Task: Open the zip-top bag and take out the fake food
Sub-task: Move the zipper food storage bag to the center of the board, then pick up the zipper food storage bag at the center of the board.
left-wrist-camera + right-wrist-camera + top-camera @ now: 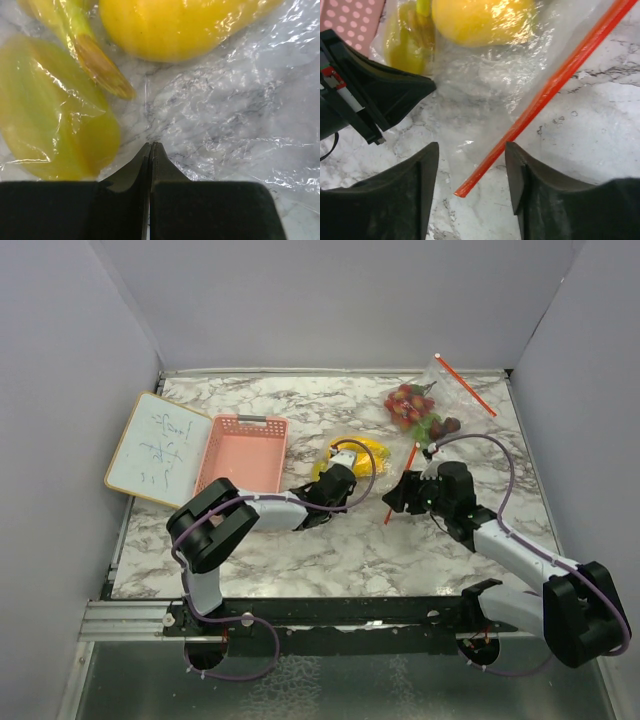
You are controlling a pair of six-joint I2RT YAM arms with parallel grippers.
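A whiteboard and a pink basket lay at the left of the marble bench. Beside the basket, the left fingers were clenched on the clear film of the zip-top bag, with the yellow fake food inside it just beyond them. The right fingers stood released, straddling the end of the bag's red zip strip. A second filled bag lay at the far right.

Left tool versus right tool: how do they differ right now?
Left tool is shut; right tool is open. Left tool's tips meet clear film beside the yellow fake food; right tool straddles the red zipper strip at its end. Both are at the same zip-top bag.
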